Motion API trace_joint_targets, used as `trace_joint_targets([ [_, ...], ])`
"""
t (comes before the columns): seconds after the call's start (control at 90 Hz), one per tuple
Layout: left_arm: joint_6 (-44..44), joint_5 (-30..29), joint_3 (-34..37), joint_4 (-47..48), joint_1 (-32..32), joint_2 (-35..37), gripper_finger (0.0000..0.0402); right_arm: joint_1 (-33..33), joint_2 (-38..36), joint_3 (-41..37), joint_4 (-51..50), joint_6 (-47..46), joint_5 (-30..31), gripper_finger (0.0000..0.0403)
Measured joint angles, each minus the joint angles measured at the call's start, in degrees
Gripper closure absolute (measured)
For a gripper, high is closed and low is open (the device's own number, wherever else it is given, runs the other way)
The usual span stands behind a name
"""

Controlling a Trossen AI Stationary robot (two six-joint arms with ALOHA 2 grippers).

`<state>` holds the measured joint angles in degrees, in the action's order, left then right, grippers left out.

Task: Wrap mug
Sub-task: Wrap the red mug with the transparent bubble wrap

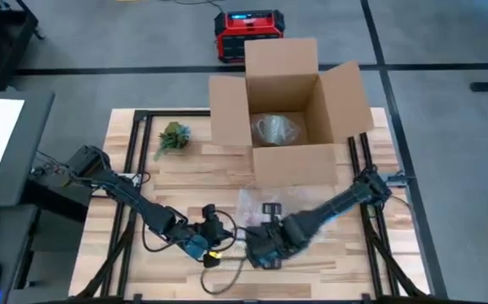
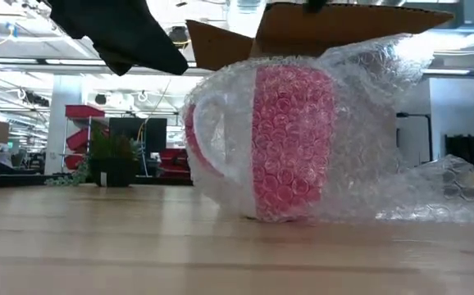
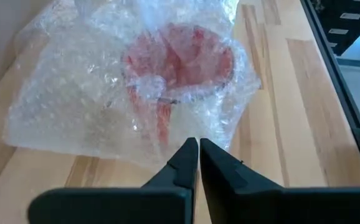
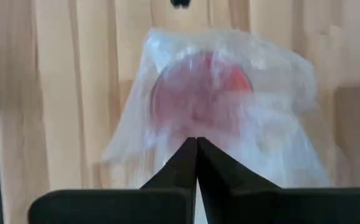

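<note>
You see the red mug [image 2: 293, 139] in bubble wrap [image 2: 368, 131] at frame centre on the counter [image 2: 139, 246], with the left gripper [image 3: 198, 149] and right gripper [image 4: 197, 147] both closed on nothing.

Wooden slatted table [image 1: 189, 173], bearing an open cardboard box [image 1: 290, 110] at the far side, a small green plant [image 1: 173, 137] beside it, and a bubble-wrapped red mug [image 2: 290, 139] near the front.
</note>
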<state>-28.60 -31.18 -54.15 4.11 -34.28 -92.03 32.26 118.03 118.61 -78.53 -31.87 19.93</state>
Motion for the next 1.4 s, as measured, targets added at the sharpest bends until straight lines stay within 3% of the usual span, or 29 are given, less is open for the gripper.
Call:
trace_joint_targets([
  [0.167,-0.3,0.0,0.0,0.0,-0.3,0.0,0.0402,7.8,-3.8,-6.9,-3.5,-14.4,3.9,0.0403],
  [0.344,-2.1,0.0,0.0,-0.1,-0.3,0.0,0.0402,11.7,-7.6,-23.1,0.2,-30.7,5.5,0.0403],
  [0.433,-2.5,0.0,0.0,-0.1,0.1,0.0,0.0402,11.8,-8.9,-33.0,7.0,-37.2,8.1,0.0403],
  [0.656,-2.5,-0.1,0.0,-0.9,0.6,0.0,0.0402,11.2,-15.1,-51.9,30.6,-43.1,23.8,0.0403],
  [0.778,-2.5,-0.1,0.0,-0.9,0.8,0.0,0.0402,10.6,-18.9,-55.0,38.3,-40.9,30.8,0.0403],
  [0.933,-2.5,-0.3,0.0,-1.1,1.0,0.0,0.0402,8.6,-20.6,-55.1,51.3,-26.7,31.0,0.0403],
  [1.189,-2.6,-0.3,0.0,-1.0,1.1,0.0,0.0402,1.8,-17.7,-55.1,70.6,-8.3,19.7,0.0403],
  [1.4,-2.4,-1.1,0.0,-1.0,1.2,-0.1,0.0402,-2.7,-17.5,-55.0,73.2,-5.1,13.6,0.0403],
])
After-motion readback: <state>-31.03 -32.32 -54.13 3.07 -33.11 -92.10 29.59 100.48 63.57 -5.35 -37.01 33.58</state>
